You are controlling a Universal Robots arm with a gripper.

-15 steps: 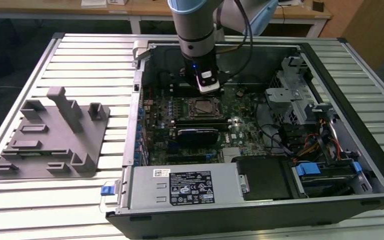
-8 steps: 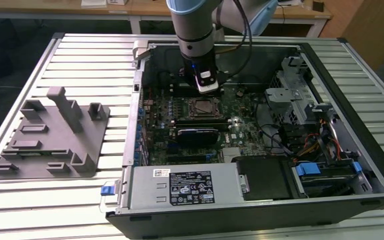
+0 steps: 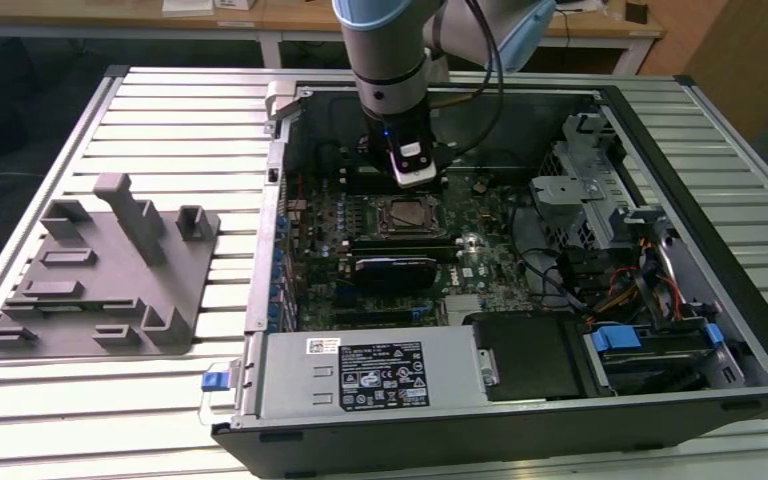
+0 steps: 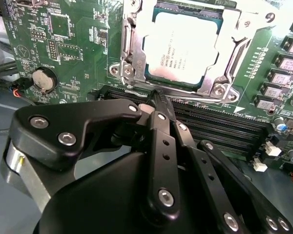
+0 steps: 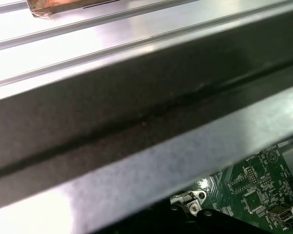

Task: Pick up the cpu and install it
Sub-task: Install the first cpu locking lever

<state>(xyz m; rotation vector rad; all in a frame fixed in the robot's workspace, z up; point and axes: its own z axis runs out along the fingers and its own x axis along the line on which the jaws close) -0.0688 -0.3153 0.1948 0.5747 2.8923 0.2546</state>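
The cpu (image 4: 183, 48) sits flat in the socket (image 4: 132, 53) on the motherboard (image 4: 63, 44), its shiny silver top facing up inside the metal frame. In the exterior view the cpu (image 3: 402, 213) lies near the middle of the board, inside the open computer case (image 3: 704, 250), which rests on its side on the ribbed metal surface (image 3: 157, 130).

The gripper (image 4: 158, 100) hangs over the board just beside the socket, between it and the black memory slots (image 4: 219, 124). Its black fingers (image 4: 161, 109) are pressed together with no gap at the tips and hold nothing. In the exterior view the gripper (image 3: 412, 175) is just above the socket, toward the case's far wall, under the arm (image 3: 384, 50).

The case also holds a silver power supply (image 3: 371, 370) at its near edge, a drive cage (image 3: 584, 190) and coloured cables (image 3: 638, 290) on the exterior view's right.

The second wrist view shows a round coin battery (image 4: 43, 80) and small chips on the green board. The first wrist view shows the case's dark metal wall (image 5: 136, 112), the ribbed surface (image 5: 136, 29) beyond it, and a corner of the green board (image 5: 259, 190).

A grey plastic fixture (image 3: 104, 270) with upright blocks stands on the surface, well apart from the case, toward the exterior view's left.
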